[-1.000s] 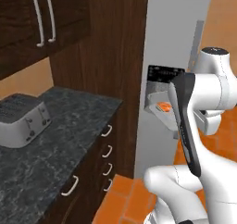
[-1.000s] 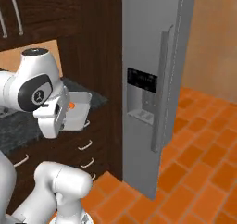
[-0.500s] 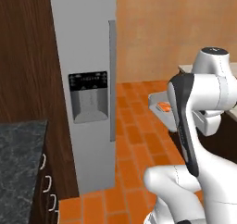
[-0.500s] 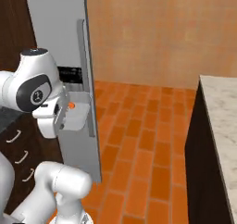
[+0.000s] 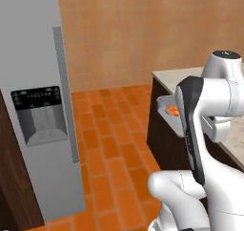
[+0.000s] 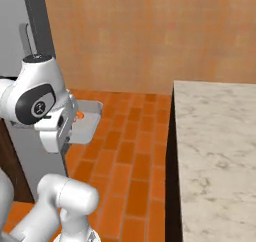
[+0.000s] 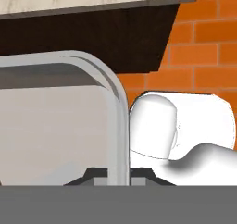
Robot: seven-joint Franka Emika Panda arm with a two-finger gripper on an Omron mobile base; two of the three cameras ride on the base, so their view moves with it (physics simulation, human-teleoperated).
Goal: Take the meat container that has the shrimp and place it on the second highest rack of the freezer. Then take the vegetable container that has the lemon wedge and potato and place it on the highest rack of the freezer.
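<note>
Hand view shows my claw clenched on the rim of the grey meat container, carried level so the shrimp stays inside. I hold it close to my arm, between the open freezer and the marble counter, for the second highest rack.

floor: orange brick, spreads below and ahead of the gripper | freezer: tall grey, stands on the floor, off to the gripper's left, door open | counter: pale marble top over a dark base, stands on the floor, off to the gripper's right, top bare
</note>
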